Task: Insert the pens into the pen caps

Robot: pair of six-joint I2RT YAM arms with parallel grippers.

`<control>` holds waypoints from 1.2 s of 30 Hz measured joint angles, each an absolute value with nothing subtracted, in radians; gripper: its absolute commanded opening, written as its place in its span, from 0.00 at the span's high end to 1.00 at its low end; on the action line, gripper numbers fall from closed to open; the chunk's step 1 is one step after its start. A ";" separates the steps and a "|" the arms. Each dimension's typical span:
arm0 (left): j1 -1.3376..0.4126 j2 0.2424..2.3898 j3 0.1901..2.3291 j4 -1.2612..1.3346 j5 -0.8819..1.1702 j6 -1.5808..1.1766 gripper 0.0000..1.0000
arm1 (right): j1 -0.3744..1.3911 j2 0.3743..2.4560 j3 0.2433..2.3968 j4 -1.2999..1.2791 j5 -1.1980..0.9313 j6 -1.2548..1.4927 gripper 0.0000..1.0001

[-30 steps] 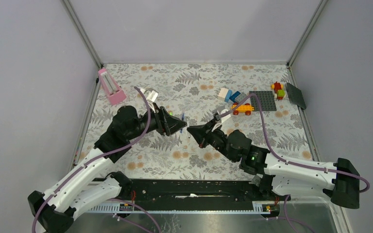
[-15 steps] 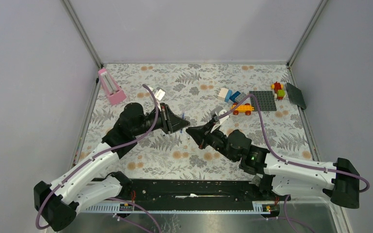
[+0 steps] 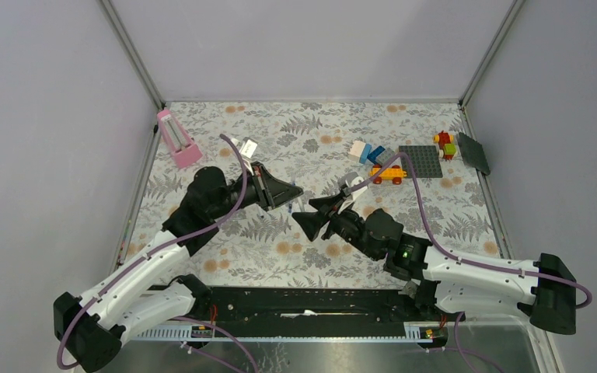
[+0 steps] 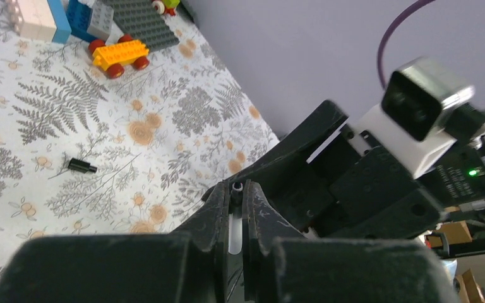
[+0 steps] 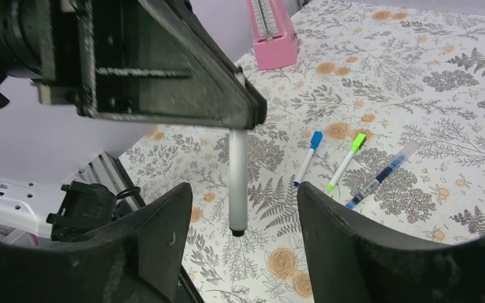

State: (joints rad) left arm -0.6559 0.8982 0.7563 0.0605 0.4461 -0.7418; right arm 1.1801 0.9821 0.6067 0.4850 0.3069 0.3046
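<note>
My left gripper [image 4: 239, 187] is shut on a white pen [image 4: 235, 221], which stands between its jaws. Seen from the right wrist, this pen [image 5: 238, 180] hangs straight down from the left gripper [image 5: 252, 113], dark tip lowest. My right gripper [image 5: 245, 190] is open, one finger on each side of the hanging pen without touching it. In the top view the left gripper [image 3: 295, 196] and right gripper [image 3: 311, 214] meet tip to tip over mid-table. A blue-capped pen [image 5: 307, 158], a green-capped pen [image 5: 346, 161] and a dark blue pen [image 5: 382, 167] lie on the cloth. A black cap [image 4: 82, 166] lies alone.
A pink box [image 3: 177, 138] stands at the back left. Toy bricks [image 3: 369, 151], a yellow toy car [image 3: 389, 174], a grey baseplate [image 3: 421, 161] and a dark plate [image 3: 474, 153] sit at the back right. Walls close in the table's left, right and far sides.
The left gripper has shut on the white pen. The right gripper, shut until half a second ago, has opened and let the pen go.
</note>
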 measured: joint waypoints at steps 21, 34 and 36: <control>-0.656 0.889 0.736 0.133 0.437 -0.796 1.00 | 1.180 1.014 0.604 0.508 0.313 0.302 0.64; -0.656 0.880 0.715 0.133 0.438 -0.796 1.00 | 1.180 1.043 0.623 0.520 0.313 0.301 0.72; -0.656 0.879 0.714 0.134 0.438 -0.796 1.00 | 1.180 1.043 0.625 0.523 0.313 0.300 0.76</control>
